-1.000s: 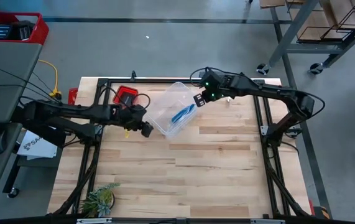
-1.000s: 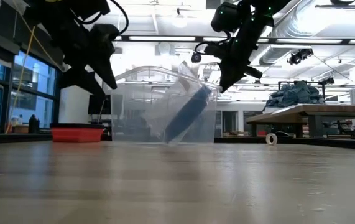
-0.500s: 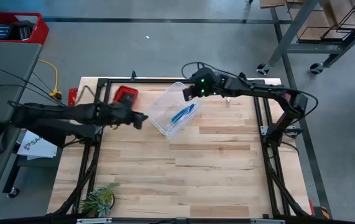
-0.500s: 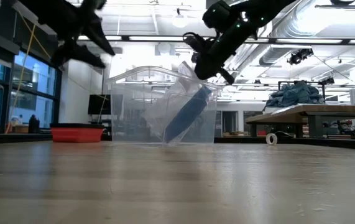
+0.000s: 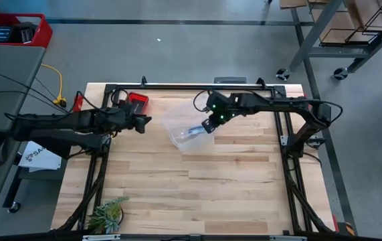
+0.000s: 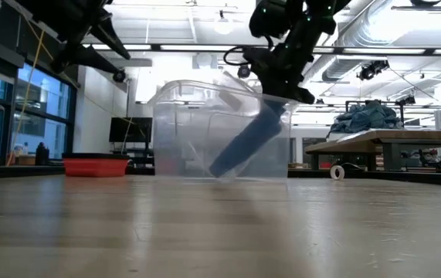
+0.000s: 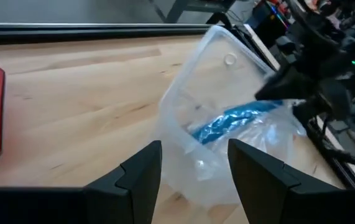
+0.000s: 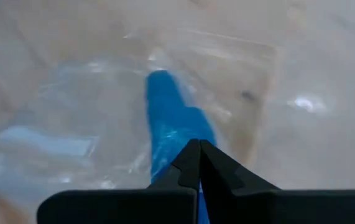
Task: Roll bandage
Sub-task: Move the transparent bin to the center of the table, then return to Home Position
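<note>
On the pale wooden table (image 5: 211,181), clear bag (image 5: 180,130) with blue bandage (image 5: 196,131), right hand (image 5: 207,126) clenched on it, left hand (image 5: 145,122) released

The table (image 5: 231,181) is of pale wood planks, smooth and matt, with a black metal frame (image 5: 177,87) around it. The bag (image 7: 227,81) is thin clear plastic, glossy and wrinkled. Inside it the bandage (image 7: 233,121) looks like soft blue cloth, a little crumpled. The red tray (image 5: 136,102), at the far left, seems smooth plastic. The fingers (image 7: 141,174) of the left gripper (image 7: 193,171) are dark, matt, smooth plastic.
</note>
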